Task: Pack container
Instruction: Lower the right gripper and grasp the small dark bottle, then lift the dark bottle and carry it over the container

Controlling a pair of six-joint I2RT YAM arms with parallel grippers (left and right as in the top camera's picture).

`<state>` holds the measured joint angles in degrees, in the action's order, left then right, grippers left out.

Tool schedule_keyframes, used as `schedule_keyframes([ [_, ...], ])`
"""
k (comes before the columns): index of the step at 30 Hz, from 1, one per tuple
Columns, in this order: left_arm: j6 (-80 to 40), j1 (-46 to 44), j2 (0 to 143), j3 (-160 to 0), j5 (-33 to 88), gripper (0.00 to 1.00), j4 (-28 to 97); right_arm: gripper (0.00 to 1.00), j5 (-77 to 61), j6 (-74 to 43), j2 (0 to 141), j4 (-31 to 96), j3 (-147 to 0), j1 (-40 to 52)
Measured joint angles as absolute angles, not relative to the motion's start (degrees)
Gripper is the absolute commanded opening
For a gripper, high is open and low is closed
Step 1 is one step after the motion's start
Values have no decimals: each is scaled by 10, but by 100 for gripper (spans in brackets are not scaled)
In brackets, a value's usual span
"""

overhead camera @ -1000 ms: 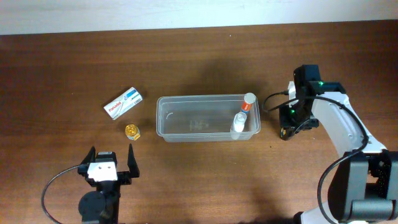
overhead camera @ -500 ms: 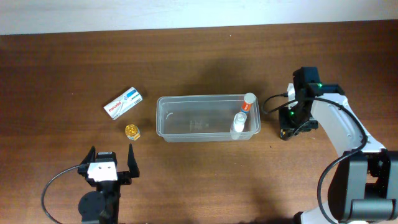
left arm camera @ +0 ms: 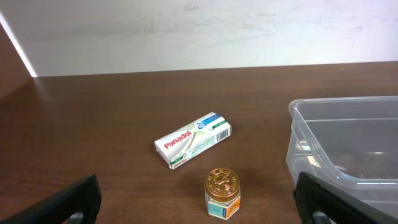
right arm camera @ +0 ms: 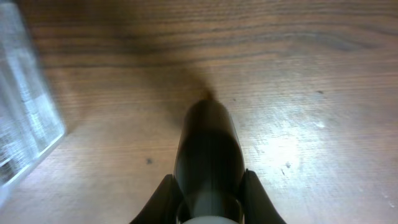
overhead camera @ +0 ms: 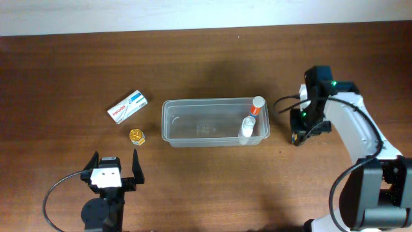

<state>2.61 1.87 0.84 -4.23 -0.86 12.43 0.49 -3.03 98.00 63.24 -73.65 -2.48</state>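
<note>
Just right of the central container (overhead camera: 206, 101), the right gripper (right arm camera: 208, 186) pinches a dark cylinder (right arm camera: 208, 143) by one end — liable to swing or slip when lifted — while the left gripper (overhead camera: 116, 159) stands wide open, empty.

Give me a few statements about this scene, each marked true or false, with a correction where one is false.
1. The Panadol box lies inside the container. False: it lies on the table, outside the container.
2. Two bottles are at the container's right end. True.
3. The left gripper is open. True.
4. The right gripper has nothing between its fingers. False: a dark cylinder sits between them.
</note>
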Motion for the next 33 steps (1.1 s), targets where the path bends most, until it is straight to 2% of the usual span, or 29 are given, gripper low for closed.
schedule_keyframes([
  [8,26,19,8,-42,-9,100,124,15,-1,-46,980,808,-1010,-25],
  [15,26,19,8,-42,-9,99,124,15,-11,-67,980,892,-1177,8],
  [33,26,19,8,-42,-9,99,124,15,-6,-177,984,834,-1202,272],
])
